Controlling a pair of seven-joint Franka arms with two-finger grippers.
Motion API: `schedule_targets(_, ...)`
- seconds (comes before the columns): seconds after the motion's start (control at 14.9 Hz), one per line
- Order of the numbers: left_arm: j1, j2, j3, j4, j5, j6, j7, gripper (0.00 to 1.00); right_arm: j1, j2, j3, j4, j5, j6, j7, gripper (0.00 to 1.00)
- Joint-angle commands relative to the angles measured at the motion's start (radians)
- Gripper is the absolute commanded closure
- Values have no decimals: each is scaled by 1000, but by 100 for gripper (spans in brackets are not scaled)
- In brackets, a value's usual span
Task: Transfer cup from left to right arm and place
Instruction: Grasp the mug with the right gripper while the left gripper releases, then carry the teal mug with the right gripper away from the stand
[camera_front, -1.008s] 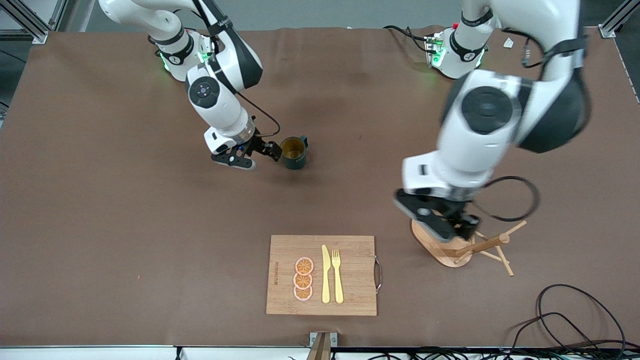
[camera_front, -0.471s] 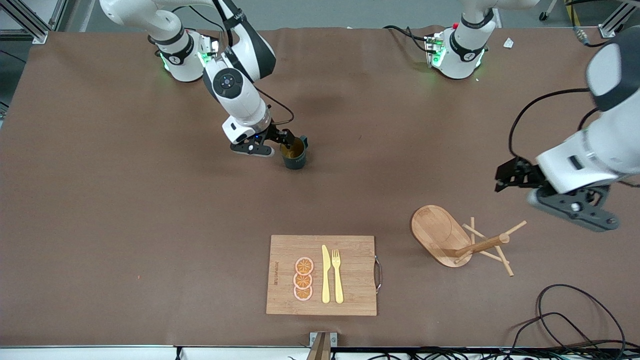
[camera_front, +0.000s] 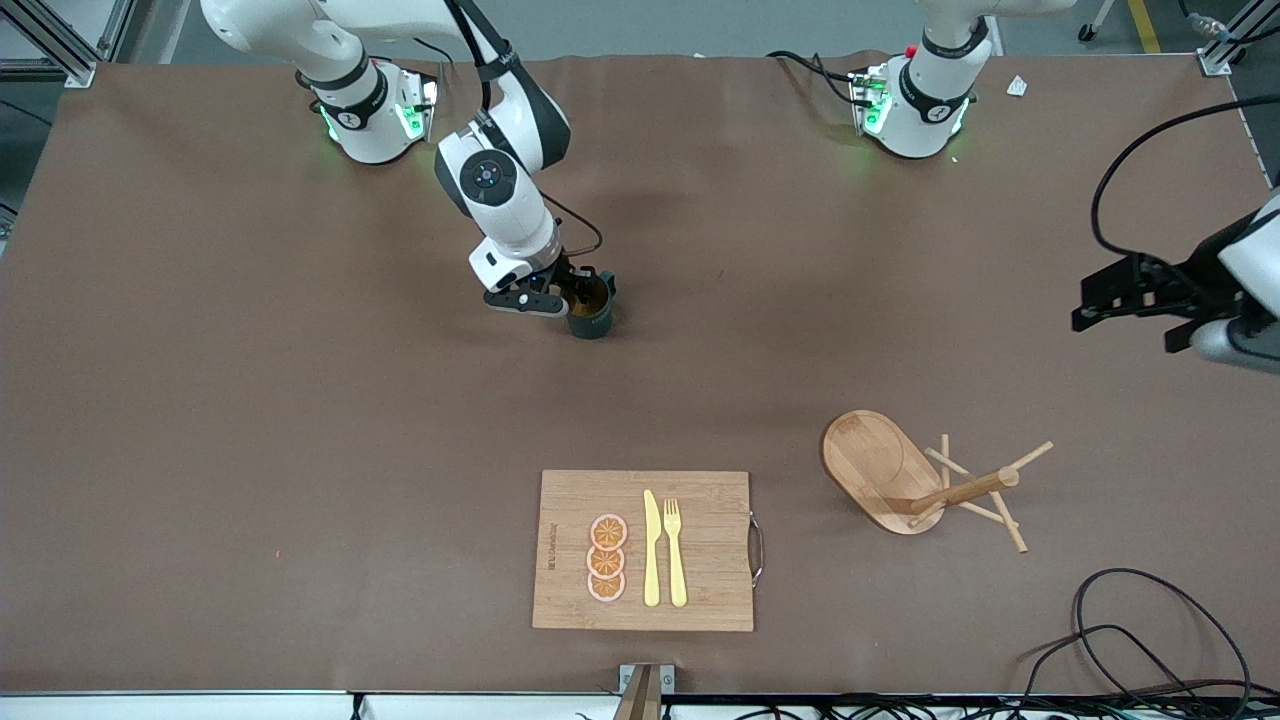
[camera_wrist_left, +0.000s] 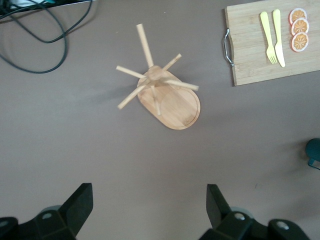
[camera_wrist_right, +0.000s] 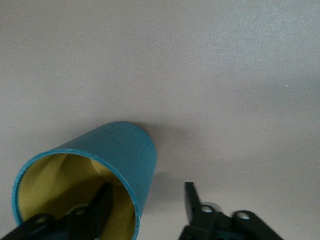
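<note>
Right end effector (camera_front: 577, 292): fingers straddle the cup (camera_front: 590, 310) wall, one inside, one outside, not clamped.
Left end effector (camera_front: 1120, 300): wide open, empty, over the worktop (camera_front: 250, 400).

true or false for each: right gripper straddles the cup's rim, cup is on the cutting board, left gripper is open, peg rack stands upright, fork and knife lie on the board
1. The right gripper has one finger inside the cup and one outside its wall: true.
2. The cup stands on the cutting board: false, it stands on the bare table, farther from the front camera.
3. The left gripper is open: true, holding nothing.
4. The peg rack stands upright: true.
5. The fork and knife lie on the board: true.
</note>
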Motion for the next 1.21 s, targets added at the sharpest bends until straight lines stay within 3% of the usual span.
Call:
schedule_targets(0.0,11,-92,-3,-50,45,-65,-16,0,15,-13,-11,-1,-4,4,-1,100)
schedule_targets(0.2,11,-164,-19,-111,94,-62,-24,0,5,-13,-11,1,-101,-4,-20,100)
schedule_targets(0.34,4,-196,-22,-157,116,-31,-33,0,-14,-17,-13,2,-118,-4,-116,100)
schedule_targets(0.81,8,-290,-49,-342,130,105,-83,0,-215,-53,-21,6,-121,-65,-689,100)
schedule_targets(1.14,2,-295,-57,-340,130,93,-167,0,-465,-102,-21,4,-121,-173,-1235,100)
